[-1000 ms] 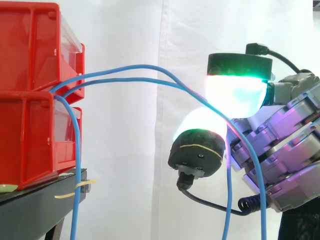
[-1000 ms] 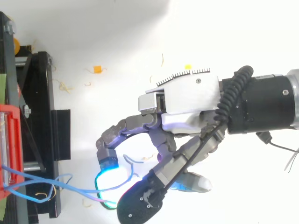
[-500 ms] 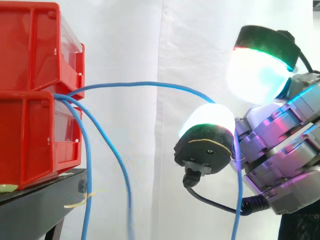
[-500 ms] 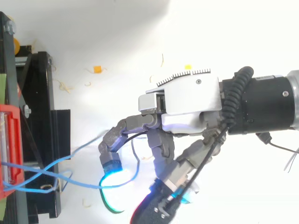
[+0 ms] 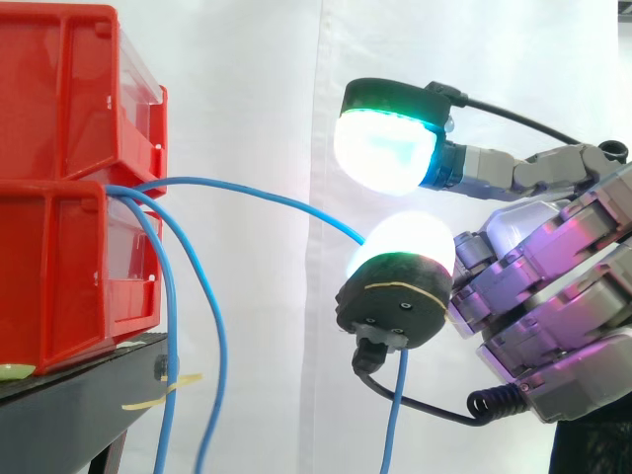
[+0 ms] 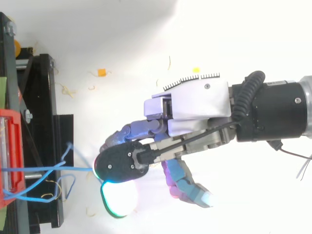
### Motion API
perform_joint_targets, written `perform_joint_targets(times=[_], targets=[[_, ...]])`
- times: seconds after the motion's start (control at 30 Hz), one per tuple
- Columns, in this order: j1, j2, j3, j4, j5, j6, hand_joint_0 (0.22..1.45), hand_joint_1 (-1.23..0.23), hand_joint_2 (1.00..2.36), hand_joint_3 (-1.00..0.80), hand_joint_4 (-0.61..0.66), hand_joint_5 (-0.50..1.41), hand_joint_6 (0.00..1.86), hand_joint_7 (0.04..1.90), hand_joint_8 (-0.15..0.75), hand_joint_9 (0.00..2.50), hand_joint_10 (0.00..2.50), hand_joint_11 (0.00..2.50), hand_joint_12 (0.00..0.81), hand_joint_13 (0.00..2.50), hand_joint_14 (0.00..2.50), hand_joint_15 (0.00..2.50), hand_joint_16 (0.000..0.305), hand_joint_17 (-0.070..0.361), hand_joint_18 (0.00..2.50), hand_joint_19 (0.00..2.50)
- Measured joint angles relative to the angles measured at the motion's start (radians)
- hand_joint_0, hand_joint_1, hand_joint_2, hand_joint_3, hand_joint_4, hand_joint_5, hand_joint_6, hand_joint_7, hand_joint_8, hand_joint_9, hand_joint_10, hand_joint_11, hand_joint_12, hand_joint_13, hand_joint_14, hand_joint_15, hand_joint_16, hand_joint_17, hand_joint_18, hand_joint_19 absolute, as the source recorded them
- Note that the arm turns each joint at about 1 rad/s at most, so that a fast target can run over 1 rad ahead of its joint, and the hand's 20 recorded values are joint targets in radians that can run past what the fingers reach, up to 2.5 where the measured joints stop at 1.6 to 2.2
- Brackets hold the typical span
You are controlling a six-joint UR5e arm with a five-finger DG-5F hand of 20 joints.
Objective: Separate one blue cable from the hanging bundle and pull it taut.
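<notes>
1 blue cable [image 5: 247, 187] hooked over curled fingers [image 5: 400, 281], other cables [image 5: 170, 336] hang nr bins [image 5: 59, 247]

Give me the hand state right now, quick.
Hand: shut, fingers curled round one blue cable that runs over from the red bins.

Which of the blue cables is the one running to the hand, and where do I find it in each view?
Side view: the blue cable arcs from the red bins at the left across to the hand, then hangs down below it.
Top view: it runs almost straight across the lower left, from the bins to the hand.
Shared landmark: the red bins, where the cable starts.
</notes>
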State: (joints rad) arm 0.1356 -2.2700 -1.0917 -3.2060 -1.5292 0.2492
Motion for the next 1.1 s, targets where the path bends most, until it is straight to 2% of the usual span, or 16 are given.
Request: perform_joint_targets(times=[0.03, 0.13, 0.23, 0.27, 0.3, 0.37, 0.53, 0.6, 0.63, 0.7, 0.83, 1.1], targets=[[0.0, 0.0, 0.0, 0.0, 0.009, -0.003, 0.5, -0.4, 1.0, -0.5, 0.15, 0.12, 0.5, 1.24, 0.237, 1.95, 0.02, 0.6, 0.371, 1.67, 0.02, 1.14, 0.07, 0.159, 1.31, 0.72], [0.003, 0.0, 0.0, 0.001, 0.039, -0.02, 0.45, -0.55, 1.0, -0.5, 0.18, 0.09, 0.5, 1.24, 0.279, 1.87, 0.02, 0.64, 0.405, 1.65, 0.02, 1.13, 0.079, 0.178, 1.33, 0.67], [0.006, 0.0, 0.0, 0.003, 0.068, -0.05, 0.48, -0.75, 1.0, -0.5, 0.21, 0.09, 0.5, 1.25, 0.263, 1.84, 0.03, 0.66, 0.384, 1.59, 0.02, 1.13, 0.076, 0.17, 1.26, 0.68], [0.007, 0.0, 0.001, 0.003, 0.075, -0.058, 0.49, -0.77, 1.0, -0.5, 0.19, 0.1, 0.5, 1.25, 0.26, 1.85, 0.02, 0.66, 0.376, 1.59, 0.02, 1.13, 0.075, 0.168, 1.25, 0.69], [0.008, 0.0, 0.001, 0.004, 0.082, -0.07, 0.52, -0.78, 1.0, -0.5, 0.14, 0.12, 0.5, 1.27, 0.241, 1.92, 0.03, 0.67, 0.364, 1.6, 0.02, 1.12, 0.071, 0.16, 1.23, 0.71], [0.009, 0.0, 0.001, 0.004, 0.091, -0.083, 0.55, -0.74, 1.0, -0.5, 0.11, 0.13, 0.5, 1.26, 0.215, 2.01, 0.03, 0.65, 0.342, 1.64, 0.03, 1.1, 0.065, 0.146, 1.22, 0.7], [0.012, 0.0, 0.001, 0.005, 0.102, -0.099, 0.62, -0.59, 1.0, -0.5, 0.11, 0.14, 0.5, 1.26, 0.175, 2.08, 0.02, 0.66, 0.321, 1.65, 0.03, 1.1, 0.059, 0.133, 1.2, 0.74], [0.012, 0.0, 0.001, 0.005, 0.102, -0.101, 0.66, -0.6, 1.0, -0.5, 0.11, 0.14, 0.5, 1.26, 0.162, 2.08, 0.02, 0.65, 0.318, 1.65, 0.03, 1.09, 0.059, 0.132, 1.2, 0.73], [0.013, 0.0, 0.001, 0.005, 0.102, -0.101, 0.69, -0.66, 1.0, -0.5, 0.11, 0.14, 0.5, 1.25, 0.163, 2.08, 0.03, 0.65, 0.325, 1.66, 0.03, 1.08, 0.059, 0.132, 1.2, 0.73], [0.014, 0.0, 0.001, 0.005, 0.103, -0.103, 0.72, -0.72, 1.01, -0.39, 0.12, 0.14, 0.5, 1.26, 0.173, 2.09, 0.03, 0.64, 0.322, 1.65, 0.03, 1.08, 0.059, 0.133, 1.21, 0.73], [0.017, 0.0, 0.001, 0.006, 0.105, -0.105, 0.72, -0.76, 1.02, -0.23, 0.11, 0.14, 0.5, 1.25, 0.184, 2.09, 0.03, 0.63, 0.329, 1.65, 0.03, 1.06, 0.06, 0.136, 1.22, 0.71], [0.021, 0.0, 0.001, 0.005, 0.106, -0.107, 0.7, -0.79, 1.01, -0.09, 0.06, 0.14, 0.5, 1.24, 0.22, 2.09, 0.02, 0.62, 0.337, 1.67, 0.03, 1.02, 0.063, 0.143, 1.27, 0.67]])
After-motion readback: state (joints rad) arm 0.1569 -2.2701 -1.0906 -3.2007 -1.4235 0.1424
